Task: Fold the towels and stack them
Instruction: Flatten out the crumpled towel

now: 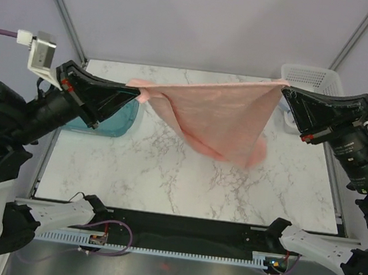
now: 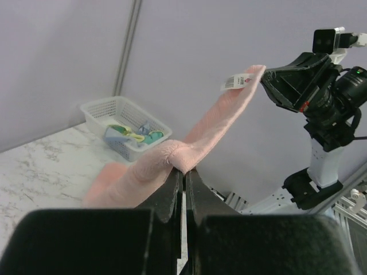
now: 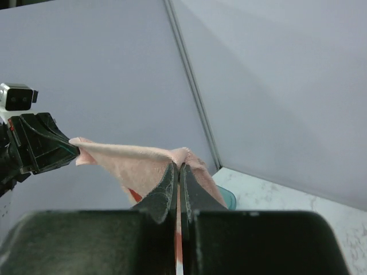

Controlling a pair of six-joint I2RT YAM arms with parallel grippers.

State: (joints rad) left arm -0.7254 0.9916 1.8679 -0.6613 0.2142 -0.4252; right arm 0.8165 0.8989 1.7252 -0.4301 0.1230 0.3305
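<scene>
1. Fingers first: the left gripper [image 2: 184, 171] has its fingers [image 2: 171, 192] pinched fully together on 1 top corner of the pink towel [image 1: 220, 115]. The right gripper [image 3: 178, 167] is clamped just as tight on the other top corner, the one with the white tag [image 2: 232, 83].
2. So the towel is up in the air, stretched between the 2 grippers. It sags in the middle and its lowest corner hangs down toward the table [image 1: 165, 182]. We can't tell if that tip touches the marble, it's too blurry.
3. Progress, as we read it: early days. There's no fold in this one yet, and we don't see a stack anywhere on the table.
4. Containers: the white basket [image 2: 94, 109] at the far right corner holds 2 crumpled cloths [image 2: 135, 134], 1 blue and 1 yellow with teal. We reckon that's 2 more to fold.
5. The teal tray [image 1: 124, 122] sits on the left, mostly hidden behind the left arm, so we can't say what's in it.
</scene>
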